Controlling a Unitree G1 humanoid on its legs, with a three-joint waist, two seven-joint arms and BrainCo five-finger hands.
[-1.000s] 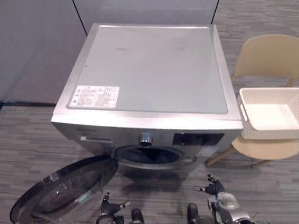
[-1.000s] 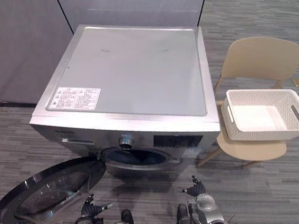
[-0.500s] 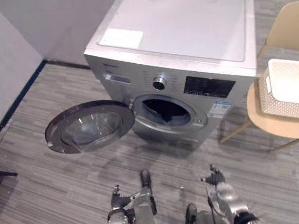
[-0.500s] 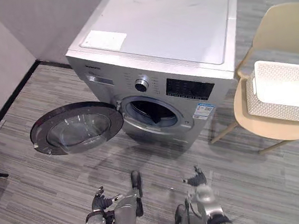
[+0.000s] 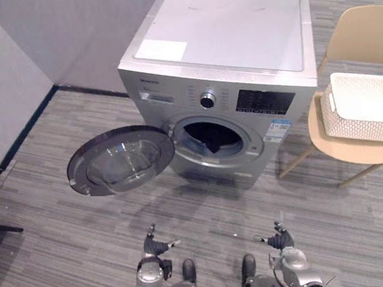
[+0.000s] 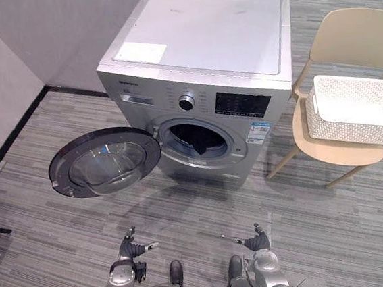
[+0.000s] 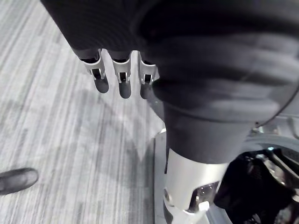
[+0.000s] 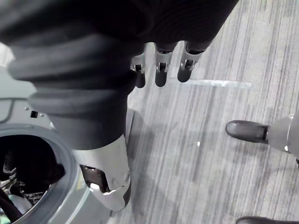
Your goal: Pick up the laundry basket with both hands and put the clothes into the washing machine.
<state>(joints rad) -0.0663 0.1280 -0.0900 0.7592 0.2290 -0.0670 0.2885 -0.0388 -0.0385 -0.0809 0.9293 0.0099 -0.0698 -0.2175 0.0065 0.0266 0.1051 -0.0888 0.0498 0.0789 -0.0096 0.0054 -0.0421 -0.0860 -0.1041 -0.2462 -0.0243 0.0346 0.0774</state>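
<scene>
Left hand (image 5: 154, 246) and right hand (image 5: 278, 239) hang empty, fingers relaxed, facing the open washing machine (image 5: 222, 39); the basket (image 5: 363, 123) on the chair (image 5: 364, 32) is already empty, and the clothes are in the drum.

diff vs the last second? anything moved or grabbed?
The robot stepped back: the washing machine now shows its front and drum opening, not mostly its top. Nothing was taken hold of or let go. The left hand and right hand stay low, open and empty. The door stays open, and the laundry basket stays on the chair.
</scene>
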